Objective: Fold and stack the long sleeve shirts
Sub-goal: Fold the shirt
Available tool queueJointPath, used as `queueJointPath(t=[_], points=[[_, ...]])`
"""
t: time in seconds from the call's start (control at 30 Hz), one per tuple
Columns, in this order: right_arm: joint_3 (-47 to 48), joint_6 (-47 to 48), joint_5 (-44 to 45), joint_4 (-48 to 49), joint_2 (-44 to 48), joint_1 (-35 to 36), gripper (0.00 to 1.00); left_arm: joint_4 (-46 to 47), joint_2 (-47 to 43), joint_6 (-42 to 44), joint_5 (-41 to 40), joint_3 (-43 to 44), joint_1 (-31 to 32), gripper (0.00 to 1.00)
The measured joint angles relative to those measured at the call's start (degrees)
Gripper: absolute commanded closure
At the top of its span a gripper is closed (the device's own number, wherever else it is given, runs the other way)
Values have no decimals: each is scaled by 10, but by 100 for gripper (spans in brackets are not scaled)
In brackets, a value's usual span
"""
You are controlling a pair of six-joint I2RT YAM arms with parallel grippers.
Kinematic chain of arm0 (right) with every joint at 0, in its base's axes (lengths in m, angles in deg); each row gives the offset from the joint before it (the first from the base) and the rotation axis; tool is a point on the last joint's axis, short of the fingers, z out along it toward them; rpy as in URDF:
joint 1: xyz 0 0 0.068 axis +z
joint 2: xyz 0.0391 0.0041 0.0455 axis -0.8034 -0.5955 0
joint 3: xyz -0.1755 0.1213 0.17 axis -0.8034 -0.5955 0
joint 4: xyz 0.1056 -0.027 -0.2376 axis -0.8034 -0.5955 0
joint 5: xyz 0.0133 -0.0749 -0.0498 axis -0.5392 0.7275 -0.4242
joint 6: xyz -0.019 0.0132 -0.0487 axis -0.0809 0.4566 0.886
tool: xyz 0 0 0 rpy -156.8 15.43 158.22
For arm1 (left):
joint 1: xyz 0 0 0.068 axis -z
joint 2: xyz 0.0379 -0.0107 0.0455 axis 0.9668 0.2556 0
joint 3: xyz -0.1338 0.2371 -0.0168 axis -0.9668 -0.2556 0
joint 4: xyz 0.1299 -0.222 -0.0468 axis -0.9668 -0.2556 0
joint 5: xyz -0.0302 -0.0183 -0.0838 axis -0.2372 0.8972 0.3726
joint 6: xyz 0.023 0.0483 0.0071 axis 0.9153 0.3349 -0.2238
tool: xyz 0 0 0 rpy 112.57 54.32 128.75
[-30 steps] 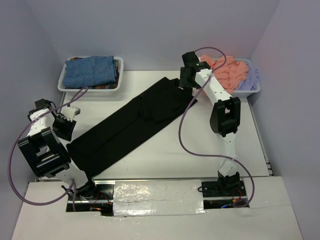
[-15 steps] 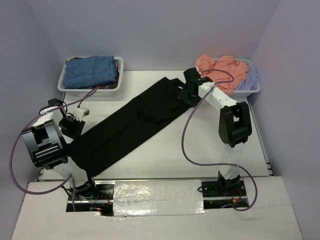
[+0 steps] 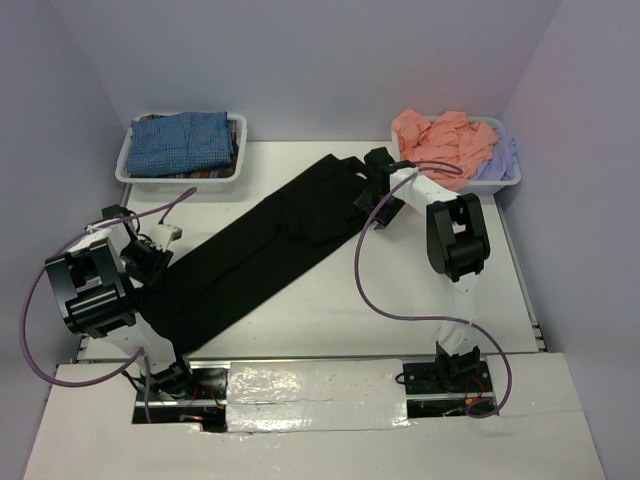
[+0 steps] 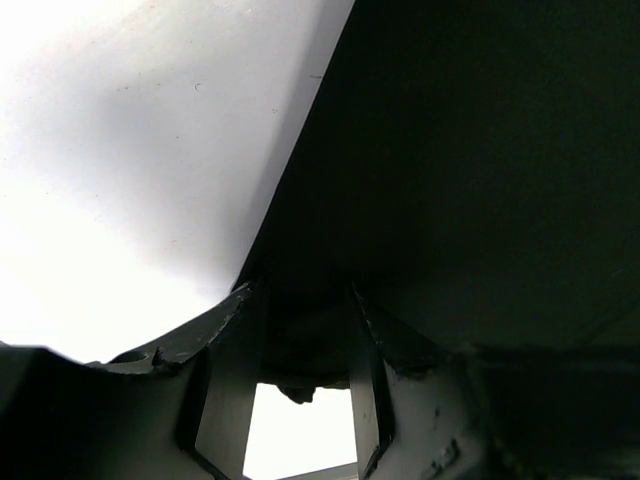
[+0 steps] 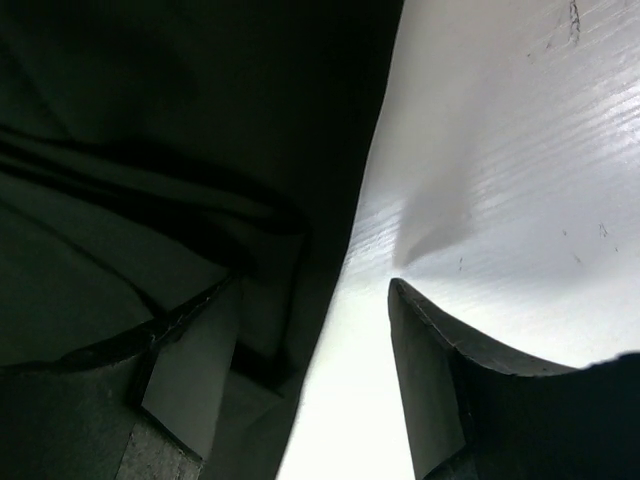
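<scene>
The large black shirt (image 3: 250, 250) lies flat in a long diagonal band across the table, from near left to far right. My left gripper (image 3: 152, 252) is low at its near-left edge. In the left wrist view it (image 4: 302, 300) is open, with the edge of the black cloth (image 4: 460, 150) between its fingers. My right gripper (image 3: 376, 188) is low at the shirt's far-right edge. In the right wrist view it (image 5: 315, 285) is open wide, with one finger over the black cloth (image 5: 180, 120) and the other over bare table.
A white bin (image 3: 124, 166) at the far left holds a folded blue-checked shirt (image 3: 185, 140). A white bin (image 3: 512, 180) at the far right holds a salmon-pink shirt (image 3: 445, 135) and a pale lavender one (image 3: 497, 160). The white table (image 3: 400, 290) is walled on three sides.
My right gripper has come down from beside the right bin to the shirt's far-right edge. My left gripper has moved right and down onto the shirt's near-left edge. The shirt has not moved.
</scene>
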Motion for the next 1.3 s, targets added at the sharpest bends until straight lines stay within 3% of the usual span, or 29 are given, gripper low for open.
queueJointPath(t=[0.6,0.87,1.3], points=[[28,12,1,-16,-33,2,55,44,-41,44,5,-51,5,57],[28,26,6,-15,-33,12,76,50,-48,49,6,-60,7,58],[74,57,16,-27,-63,26,87,59,-61,100,14,-87,13,60]])
